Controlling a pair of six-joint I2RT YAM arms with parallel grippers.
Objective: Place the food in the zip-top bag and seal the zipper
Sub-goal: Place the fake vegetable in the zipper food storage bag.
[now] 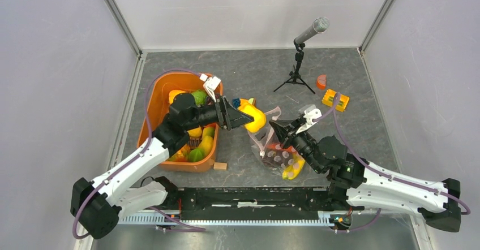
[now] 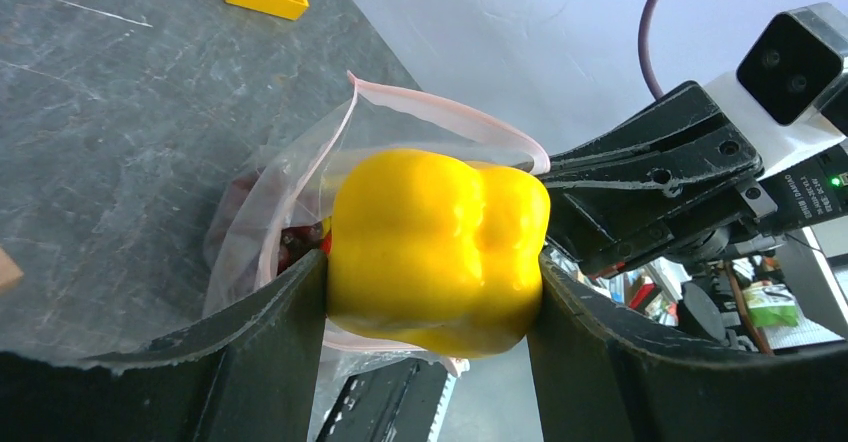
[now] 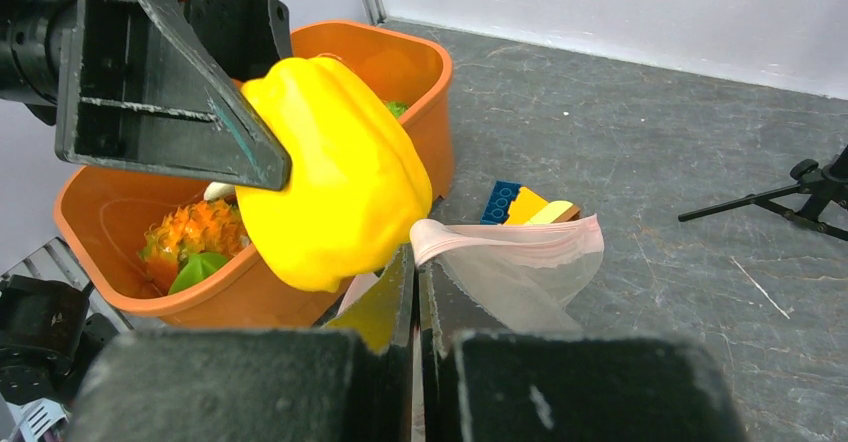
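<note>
My left gripper (image 1: pixel 242 118) is shut on a yellow toy pepper (image 1: pixel 253 117), held just above the open mouth of the clear zip-top bag (image 1: pixel 270 142). The pepper fills the left wrist view (image 2: pixel 435 250) and shows in the right wrist view (image 3: pixel 330 187). My right gripper (image 1: pixel 278 130) is shut on the bag's pink zipper edge (image 3: pixel 505 241), holding the mouth up and open. Red food lies inside the bag (image 2: pixel 300 242). A yellow toy (image 1: pixel 293 167) lies in the bag's near end. More food, with an orange pineapple (image 3: pixel 195 232), sits in the orange tub (image 1: pixel 164 94).
A microphone on a small tripod (image 1: pixel 299 55) stands at the back. A yellow building block (image 1: pixel 335 99) and an orange piece (image 1: pixel 321 81) lie at the right. Coloured blocks (image 3: pixel 525 204) lie behind the bag. A small wooden block (image 1: pixel 220 166) lies by the tub's near corner.
</note>
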